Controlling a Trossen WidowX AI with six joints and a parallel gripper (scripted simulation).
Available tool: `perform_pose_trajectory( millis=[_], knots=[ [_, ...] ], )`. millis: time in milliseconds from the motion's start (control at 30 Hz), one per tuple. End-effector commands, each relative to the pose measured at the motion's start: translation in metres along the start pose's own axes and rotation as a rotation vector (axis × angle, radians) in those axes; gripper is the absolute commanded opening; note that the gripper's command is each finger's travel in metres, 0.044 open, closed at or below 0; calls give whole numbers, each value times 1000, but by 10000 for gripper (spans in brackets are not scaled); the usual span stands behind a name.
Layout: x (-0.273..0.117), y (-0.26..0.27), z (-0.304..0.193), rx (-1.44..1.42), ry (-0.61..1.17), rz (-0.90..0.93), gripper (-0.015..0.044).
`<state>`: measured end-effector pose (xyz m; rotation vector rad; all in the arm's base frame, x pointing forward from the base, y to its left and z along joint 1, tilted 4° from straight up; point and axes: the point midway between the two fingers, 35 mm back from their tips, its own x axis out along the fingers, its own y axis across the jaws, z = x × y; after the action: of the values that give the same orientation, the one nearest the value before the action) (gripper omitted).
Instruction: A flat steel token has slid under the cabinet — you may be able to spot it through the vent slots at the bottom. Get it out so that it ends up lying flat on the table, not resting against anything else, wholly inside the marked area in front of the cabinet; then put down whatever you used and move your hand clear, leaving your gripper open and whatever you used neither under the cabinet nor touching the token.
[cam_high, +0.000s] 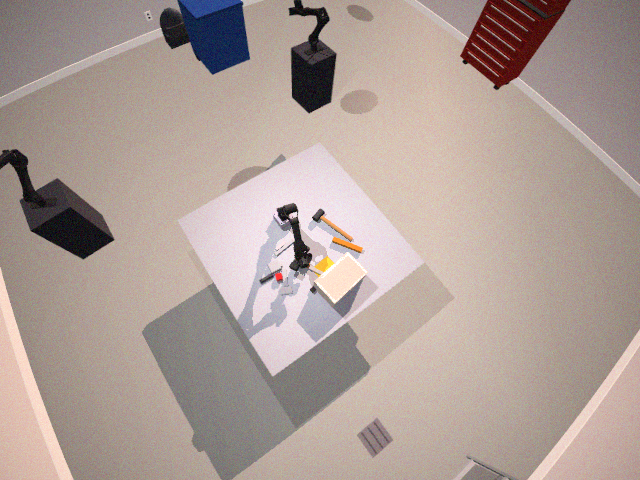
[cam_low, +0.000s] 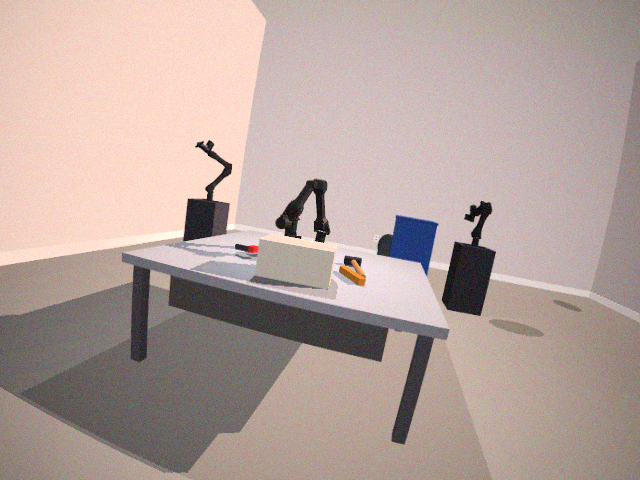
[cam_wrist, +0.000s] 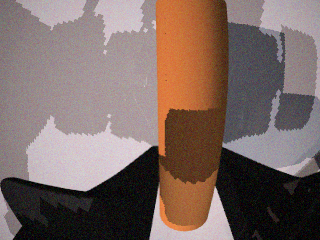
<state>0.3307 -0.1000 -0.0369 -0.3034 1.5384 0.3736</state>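
My gripper (cam_high: 300, 267) (cam_wrist: 189, 152) is shut on the orange handle (cam_wrist: 192, 65) of a tool, low over the table on the arm's side of the cabinet. A pale, thin part of the tool (cam_high: 314, 270) points toward the cabinet in the top view. The cream cabinet (cam_high: 341, 277) (cam_low: 295, 262) stands on the table (cam_high: 320, 175) (cam_low: 392, 294) and hides the gripper's fingers in the exterior view. The yellow marked area (cam_high: 326, 263) lies in front of the cabinet, partly covered. The token is not visible, and I cannot make out the tool's far end.
A hammer (cam_high: 337, 228) (cam_low: 356, 265) and an orange bar (cam_high: 347, 244) (cam_low: 352, 275) lie beside the cabinet. A red block (cam_high: 279, 276) (cam_low: 252, 249) touches or nearly touches a dark bar (cam_high: 268, 275). A small black block (cam_high: 313, 289) is near the cabinet's corner.
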Motion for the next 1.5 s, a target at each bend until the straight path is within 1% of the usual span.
perform_pose_trajectory(
  millis=[0, 1467],
  knots=[
    [1, 0, -8, 0, 4, 2, 0],
    [1, -4, -79, 0, 10, 2, 0]
  ],
)
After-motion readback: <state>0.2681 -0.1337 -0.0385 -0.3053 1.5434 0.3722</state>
